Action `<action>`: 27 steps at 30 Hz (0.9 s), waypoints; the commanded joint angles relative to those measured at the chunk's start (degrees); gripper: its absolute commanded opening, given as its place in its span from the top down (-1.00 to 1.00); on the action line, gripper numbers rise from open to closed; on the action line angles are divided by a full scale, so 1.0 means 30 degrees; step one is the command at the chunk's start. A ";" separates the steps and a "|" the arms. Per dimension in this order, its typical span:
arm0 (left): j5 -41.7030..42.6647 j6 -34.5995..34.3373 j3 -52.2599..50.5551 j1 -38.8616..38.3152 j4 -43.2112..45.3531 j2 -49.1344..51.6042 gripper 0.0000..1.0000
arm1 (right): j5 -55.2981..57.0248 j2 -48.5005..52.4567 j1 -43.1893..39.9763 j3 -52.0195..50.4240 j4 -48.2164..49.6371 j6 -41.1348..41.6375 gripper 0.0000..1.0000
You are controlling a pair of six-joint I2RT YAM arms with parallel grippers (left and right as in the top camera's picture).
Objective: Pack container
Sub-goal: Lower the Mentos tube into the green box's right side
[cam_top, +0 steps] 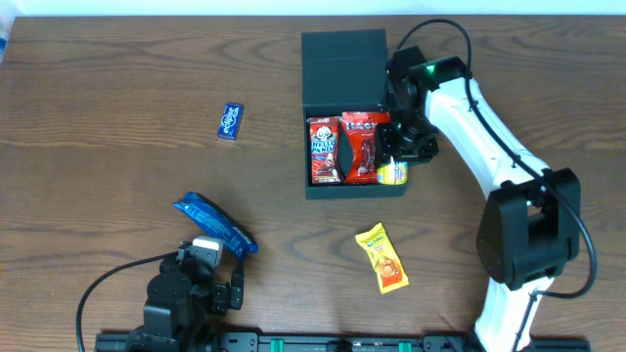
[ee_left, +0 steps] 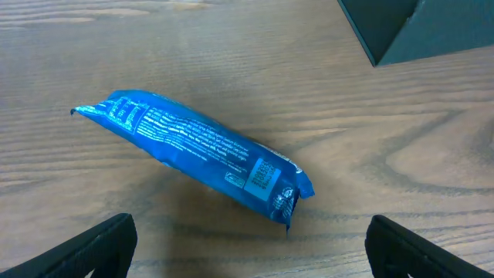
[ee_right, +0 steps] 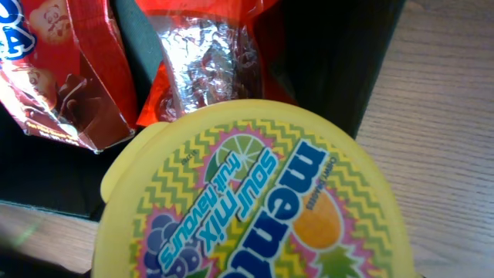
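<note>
the container point(cam_top: 354, 192) sits on the wooden counter point(cam_top: 117, 176) just toward 1 o'clock of the overhead view's centre, its flap lid thrown open and lying flat toward 12 o'clock. inside, a red hello panda box point(cam_top: 324, 150) lies at the 9 o'clock side with a red packet point(cam_top: 362, 147) touching it on the 3 o'clock side. a yellow mentos tub point(cam_top: 392, 172) is at the container's 4 o'clock corner, partly under the right hand point(cam_top: 396, 158). the tub's lid fills the right wrist view and hides the fingers, so i cannot tell whether that hand is clamped on it or apart. a yellow-orange packet point(cam_top: 381, 258) lies on the counter at 6 o'clock of the container, well apart. a small blue packet point(cam_top: 230, 122) lies at 9 o'clock. a long blue packet point(cam_top: 213, 223) lies at 7 o'clock, just beyond the left hand point(ee_left: 251, 247), whose fingers are spread wide apart and hold nothing.
</note>
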 commanded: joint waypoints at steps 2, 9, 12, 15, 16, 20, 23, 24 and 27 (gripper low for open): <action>0.0138 -0.0080 -0.0780 0.0131 -0.0437 -0.0124 -0.91 | 0.0066 0.0270 -0.0117 0.0415 -0.0044 -0.0328 0.53; 0.0138 -0.0080 -0.0780 0.0131 -0.0437 -0.0124 -0.91 | 0.0073 0.0270 -0.0117 0.0423 0.0000 -0.0328 0.32; 0.0138 -0.0080 -0.0780 0.0131 -0.0437 -0.0124 -0.91 | 0.0073 0.0270 -0.0073 0.0423 0.0146 -0.0321 0.32; 0.0138 -0.0080 -0.0780 0.0131 -0.0437 -0.0124 -0.91 | 0.0066 0.0277 0.0124 0.0415 0.0328 -0.0321 0.30; 0.0138 -0.0080 -0.0780 0.0131 -0.0437 -0.0124 -0.91 | 0.0073 0.0277 0.0189 0.0415 0.0401 -0.0321 0.31; 0.0138 -0.0080 -0.0780 0.0131 -0.0437 -0.0124 -0.91 | 0.0197 0.0291 0.0299 0.0182 0.1056 -0.0321 0.63; 0.0138 -0.0080 -0.0780 0.0131 -0.0437 -0.0124 -0.91 | 0.0889 0.0291 0.0313 -0.0058 0.1581 -0.0321 0.71; 0.0138 -0.0080 -0.0780 0.0131 -0.0437 -0.0124 -0.91 | 0.1064 0.0291 0.0335 -0.0058 0.1661 -0.0328 0.71; 0.0138 -0.0080 -0.0780 0.0131 -0.0437 -0.0124 -0.91 | 0.1137 0.0291 0.0350 -0.0058 0.2084 -0.0328 0.71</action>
